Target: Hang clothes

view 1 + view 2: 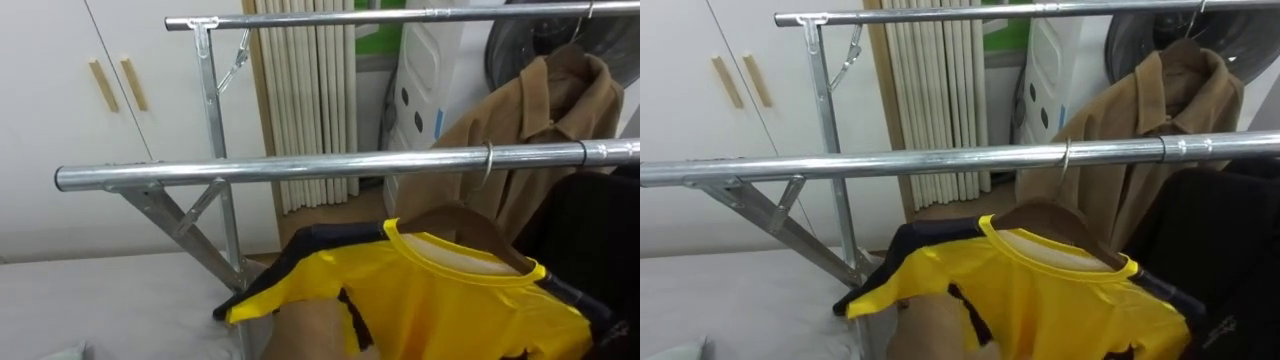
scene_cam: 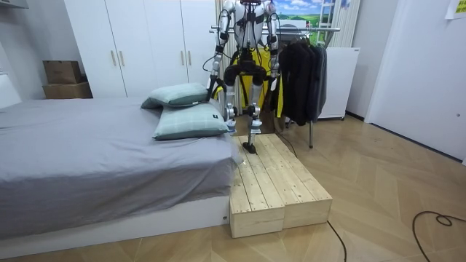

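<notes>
- The bed [image 2: 87,160] lies to the robot's left. The robot stands on the wooden platform [image 2: 277,182] at the bed's pillow end, facing the clothes rack [image 2: 309,30].
- The near rail [image 1: 300,165] crosses the eye views, with the far rail [image 1: 400,16] above and behind it.
- A tan coat [image 1: 540,120] hangs on the far rail, and dark clothes [image 1: 590,230] crowd the near rail's right end.
- The yellow shirt [image 1: 440,300] hangs below the near rail, right of its middle and just beside the dark clothes. Its left sleeve trails out toward the bed.
- The shirt's collar sits on a wooden hanger [image 1: 470,225].
- The hanger's hook [image 1: 487,165] is over the near rail, so the hang looks nearly done.
- For the left robot hand [image 2: 214,86] and the right robot hand [image 2: 276,81], I cannot tell whether either holds anything.
- Risks:
  - A tug on the trailing sleeve could drag the shirt off the hanger or lift the hook off the rail.
  - A careless step back could miss the platform's edge.
</notes>
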You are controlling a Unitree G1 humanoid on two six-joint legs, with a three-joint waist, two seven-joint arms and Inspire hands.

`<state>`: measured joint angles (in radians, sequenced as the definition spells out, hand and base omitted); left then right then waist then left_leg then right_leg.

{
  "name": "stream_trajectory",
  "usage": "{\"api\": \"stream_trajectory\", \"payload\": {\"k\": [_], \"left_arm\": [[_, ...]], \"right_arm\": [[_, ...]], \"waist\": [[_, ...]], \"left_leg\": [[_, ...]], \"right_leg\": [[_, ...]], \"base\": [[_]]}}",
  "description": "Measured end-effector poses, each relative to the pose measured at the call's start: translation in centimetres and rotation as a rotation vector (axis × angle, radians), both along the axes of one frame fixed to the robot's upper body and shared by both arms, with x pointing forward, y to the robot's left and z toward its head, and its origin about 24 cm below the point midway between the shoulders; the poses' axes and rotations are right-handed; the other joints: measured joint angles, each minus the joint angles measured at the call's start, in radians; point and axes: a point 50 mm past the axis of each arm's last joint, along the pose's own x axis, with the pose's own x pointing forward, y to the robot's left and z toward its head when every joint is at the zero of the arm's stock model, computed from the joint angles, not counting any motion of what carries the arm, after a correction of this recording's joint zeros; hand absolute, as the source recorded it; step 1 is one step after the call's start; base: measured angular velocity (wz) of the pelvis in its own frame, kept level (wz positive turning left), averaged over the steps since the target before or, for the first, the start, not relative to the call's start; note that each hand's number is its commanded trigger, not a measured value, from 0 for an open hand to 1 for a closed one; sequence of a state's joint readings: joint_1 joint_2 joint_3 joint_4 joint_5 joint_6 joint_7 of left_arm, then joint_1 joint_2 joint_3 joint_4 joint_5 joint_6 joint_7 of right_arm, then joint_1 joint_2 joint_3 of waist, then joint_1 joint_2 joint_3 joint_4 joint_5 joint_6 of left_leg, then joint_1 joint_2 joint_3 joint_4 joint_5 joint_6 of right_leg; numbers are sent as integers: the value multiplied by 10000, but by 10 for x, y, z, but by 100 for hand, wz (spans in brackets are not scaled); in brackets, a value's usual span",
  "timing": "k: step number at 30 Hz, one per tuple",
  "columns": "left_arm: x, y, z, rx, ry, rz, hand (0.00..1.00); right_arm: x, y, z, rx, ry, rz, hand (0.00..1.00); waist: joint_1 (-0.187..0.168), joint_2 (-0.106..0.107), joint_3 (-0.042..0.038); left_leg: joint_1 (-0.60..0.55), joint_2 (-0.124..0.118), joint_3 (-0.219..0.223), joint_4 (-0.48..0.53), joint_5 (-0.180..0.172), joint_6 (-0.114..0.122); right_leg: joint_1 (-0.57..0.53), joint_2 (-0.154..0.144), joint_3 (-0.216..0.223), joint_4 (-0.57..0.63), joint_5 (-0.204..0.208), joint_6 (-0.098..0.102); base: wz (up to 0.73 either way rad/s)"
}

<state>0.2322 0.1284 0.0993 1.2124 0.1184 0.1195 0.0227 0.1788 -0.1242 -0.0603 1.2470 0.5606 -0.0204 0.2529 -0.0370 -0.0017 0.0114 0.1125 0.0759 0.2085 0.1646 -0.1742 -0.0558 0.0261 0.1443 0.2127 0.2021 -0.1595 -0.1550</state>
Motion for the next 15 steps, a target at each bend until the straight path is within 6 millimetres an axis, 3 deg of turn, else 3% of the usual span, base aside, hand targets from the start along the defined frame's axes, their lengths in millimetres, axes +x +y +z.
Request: {"api": "stream_trajectory", "payload": {"k": [15], "left_arm": [[-3,-1,0,-103,398,-390,0]], "right_arm": [[5,-1,-2,-390,569,509,0]], "waist": [[21,24,15]], "left_leg": [[29,-5,-203,-9,-78,53]], "right_leg": [[112,1,12,-145,1,-4]], "base": [[1]]}}
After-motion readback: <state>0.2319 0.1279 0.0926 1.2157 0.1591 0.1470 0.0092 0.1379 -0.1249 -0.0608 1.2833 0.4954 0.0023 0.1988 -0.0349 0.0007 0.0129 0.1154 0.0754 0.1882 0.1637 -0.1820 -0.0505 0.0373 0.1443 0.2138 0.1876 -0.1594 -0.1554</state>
